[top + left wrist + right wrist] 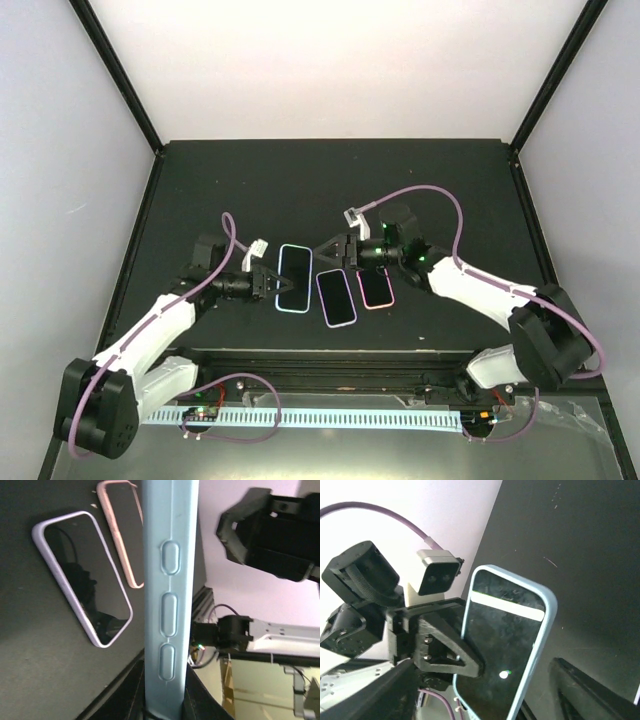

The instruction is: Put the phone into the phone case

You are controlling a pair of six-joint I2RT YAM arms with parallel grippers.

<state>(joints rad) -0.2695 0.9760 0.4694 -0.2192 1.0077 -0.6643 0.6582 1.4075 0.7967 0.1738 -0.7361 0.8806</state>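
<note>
We had the left fingers clamped on the blue case, phone seemingly inside — right fingers apart, empty — so seating looked in hand, needing a flush press next.

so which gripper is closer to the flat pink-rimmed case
Right. The right gripper, jaws open, hangs just off the far end of the flat pink-rimmed case; the left gripper is beyond the purple-rimmed phone, jaws shut on the light blue phone case.
</note>
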